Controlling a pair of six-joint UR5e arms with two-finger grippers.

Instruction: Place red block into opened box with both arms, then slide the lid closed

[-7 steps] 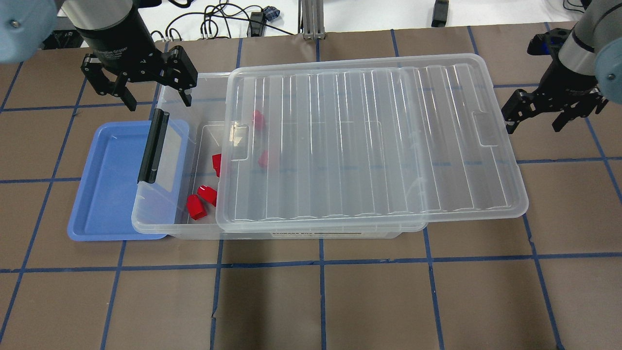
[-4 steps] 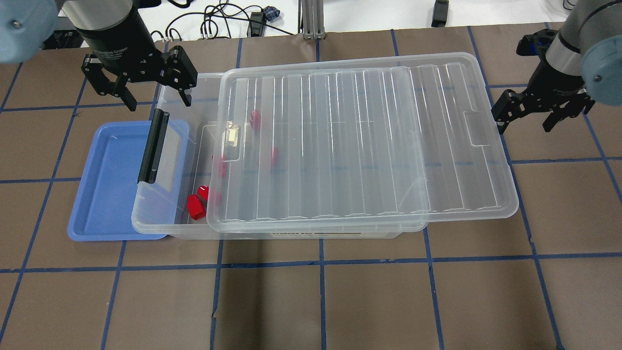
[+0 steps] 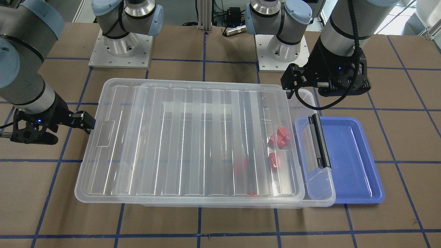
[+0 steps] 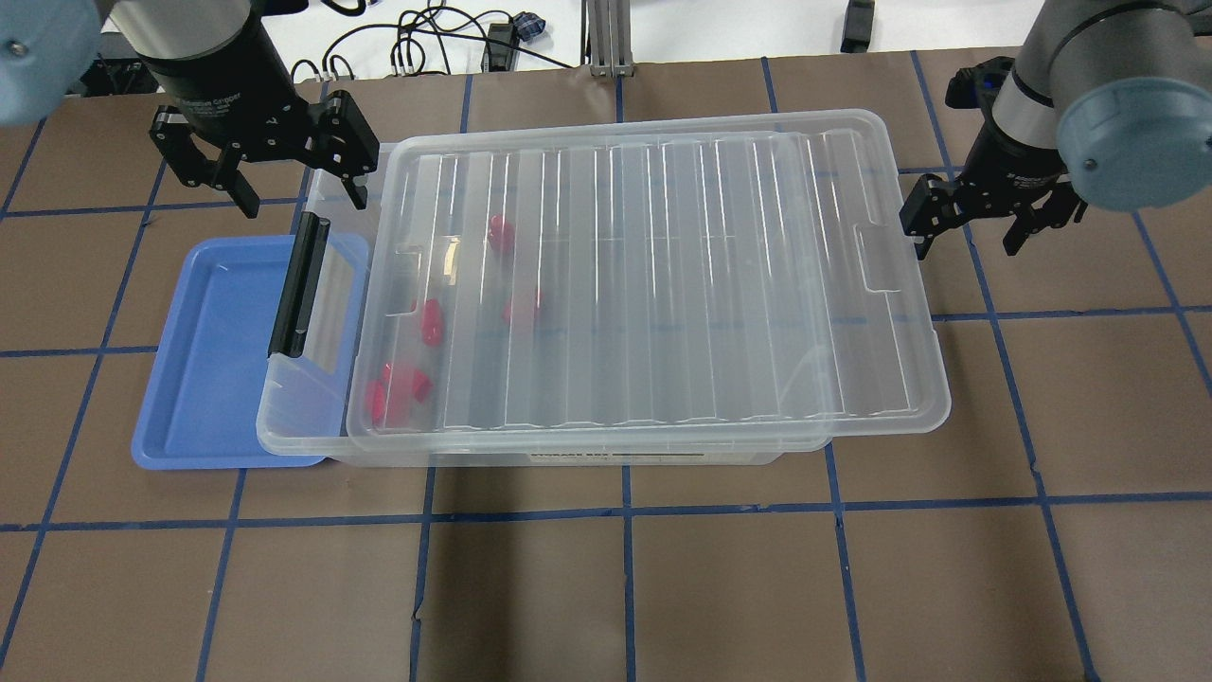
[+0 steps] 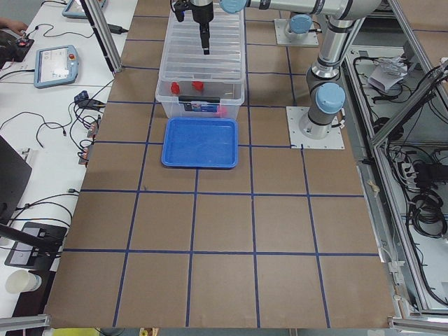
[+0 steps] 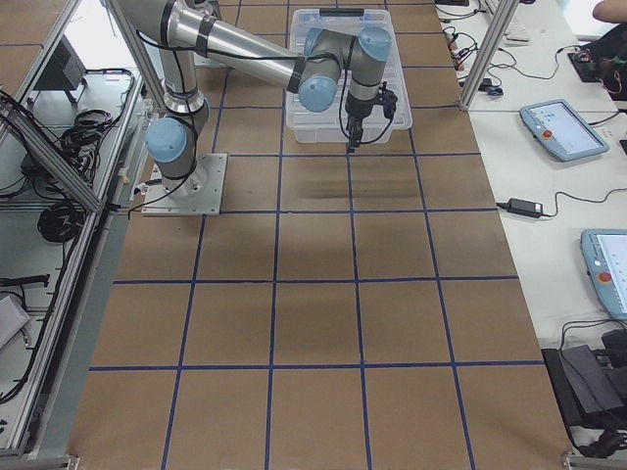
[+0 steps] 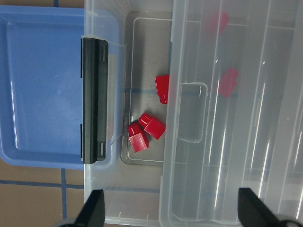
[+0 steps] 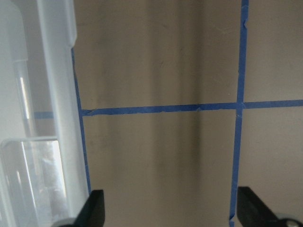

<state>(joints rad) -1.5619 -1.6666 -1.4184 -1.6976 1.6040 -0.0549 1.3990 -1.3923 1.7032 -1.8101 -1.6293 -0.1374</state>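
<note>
The lid point(image 4: 663, 275) lies flat on top of the box point(image 4: 303, 421) but sits offset toward the robot's right: its right short end overhangs the box, and a narrow strip at the latch end is uncovered, so the closing slide looks nearly but not quite done. The right tool point(image 4: 966, 235) stands at that overhanging end with its fingers spread and nothing between them. One finger point(image 4: 917, 232) is at, or just beside, the lid's edge, most likely because it works as a pusher rather than a clamp. The left tool point(image 4: 303, 199) hovers over the box's far corner near the black latch bar point(image 4: 298, 284). It is likewise spread and empty, probably placed there to steady the box or meet the lid as it arrives. The red blocks point(image 7: 137, 142) are already inside the box. The left wrist view shows five of them, three bunched in the uncovered strip beside the lid's handle recess and two seen through the clear lid. Otherwise there are two arms with one tool each, one box, one lid with two handle recesses, one latch bar, and one blue tray point(image 4: 208, 360) on the surface point(image 4: 625, 587), its edge overlapped by the box's latch end.
</note>
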